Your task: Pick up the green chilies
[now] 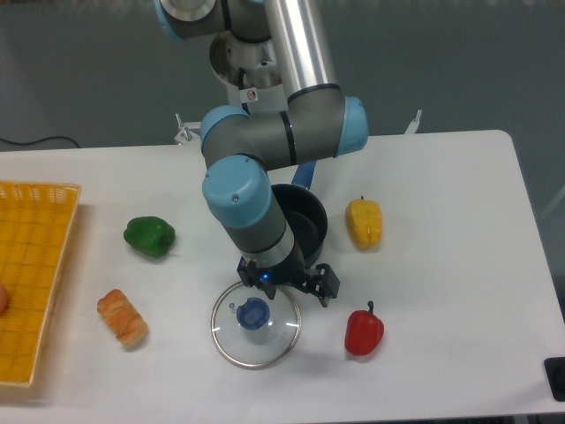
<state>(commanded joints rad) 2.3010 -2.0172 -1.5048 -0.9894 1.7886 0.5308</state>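
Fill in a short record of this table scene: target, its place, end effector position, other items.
target: green pepper, lying alone on the table
place: left of the arm, right of the yellow basket
end effector: above the glass lid, not near the target; open
other items: black pot, yellow pepper, red pepper, bread roll
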